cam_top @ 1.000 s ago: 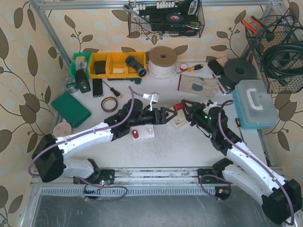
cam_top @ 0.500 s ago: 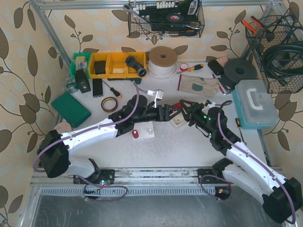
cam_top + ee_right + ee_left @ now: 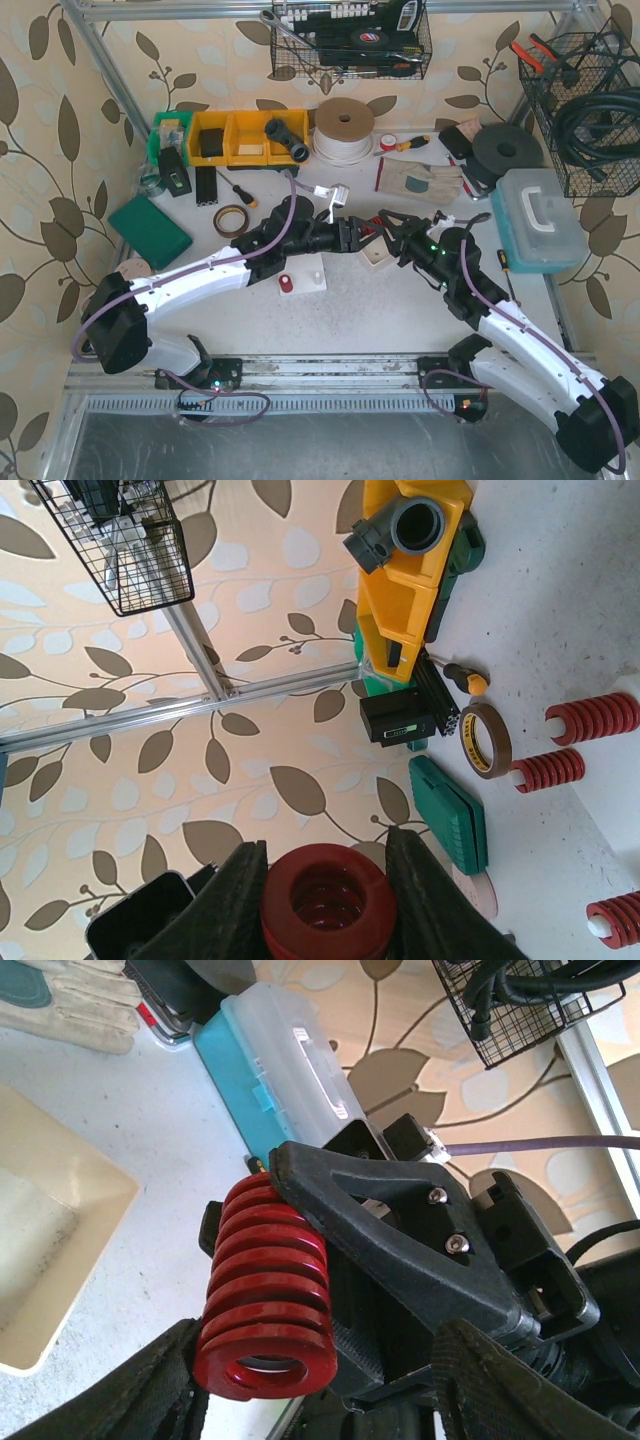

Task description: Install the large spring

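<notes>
The large red spring (image 3: pixel 371 231) hangs above the table between my two grippers. My right gripper (image 3: pixel 386 233) is shut on it; in the right wrist view the spring (image 3: pixel 325 905) sits clamped between both fingers, its open end towards the camera. My left gripper (image 3: pixel 352 238) is open right at the spring's free end. In the left wrist view the spring (image 3: pixel 265 1290) reaches in between my wide-apart fingers (image 3: pixel 150 1395), close to the left one, with the right gripper's black finger (image 3: pixel 390 1230) lying along it. A white base plate (image 3: pixel 303 281) with pegs lies below and to the left.
A beige tray (image 3: pixel 378 258) lies under the grippers. Small red springs (image 3: pixel 592 718) stand on the base plate's pegs. A tape roll (image 3: pixel 231 220), green case (image 3: pixel 150 231), yellow bins (image 3: pixel 245 137), gloves (image 3: pixel 418 178) and a blue-lidded box (image 3: pixel 538 220) ring the work area.
My left gripper has moved right, up to the free end of the spring. My right gripper still holds the spring and has stayed in place.
</notes>
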Robot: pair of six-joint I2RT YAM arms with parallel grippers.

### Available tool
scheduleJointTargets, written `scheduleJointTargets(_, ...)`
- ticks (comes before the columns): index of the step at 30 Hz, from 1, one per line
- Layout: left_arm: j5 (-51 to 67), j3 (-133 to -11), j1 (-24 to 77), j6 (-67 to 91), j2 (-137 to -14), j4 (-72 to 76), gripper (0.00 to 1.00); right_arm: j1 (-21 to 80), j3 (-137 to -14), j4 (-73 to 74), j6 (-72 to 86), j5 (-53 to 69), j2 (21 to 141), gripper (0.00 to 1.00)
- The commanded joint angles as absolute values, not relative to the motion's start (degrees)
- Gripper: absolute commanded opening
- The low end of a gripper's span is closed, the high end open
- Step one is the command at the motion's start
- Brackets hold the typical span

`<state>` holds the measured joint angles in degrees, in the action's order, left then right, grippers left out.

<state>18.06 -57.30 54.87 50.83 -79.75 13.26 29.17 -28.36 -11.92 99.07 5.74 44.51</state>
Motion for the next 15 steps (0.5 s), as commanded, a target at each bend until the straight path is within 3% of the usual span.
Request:
scheduleJointTargets(1, 18.1, -60.0, 55.5, 49.7, -80.2, 13.9, 0.62, 29.7, -28.8, -14.9, 100.4, 5.3, 43.5, 0.00)
scheduleJointTargets(7, 18.1, -60.5, 55.5, 49.6, -80.5, 13.9, 0.57, 29.8, -28.8, -15.0, 100.3, 5.4, 43.3, 0.00)
scheduleJointTargets(15, 17.4, -60.5, 55.5, 49.3, -80.2, 13.1, 0.40, 29.8, -28.7, -14.5, 99.9, 5.1, 43.0, 0.00)
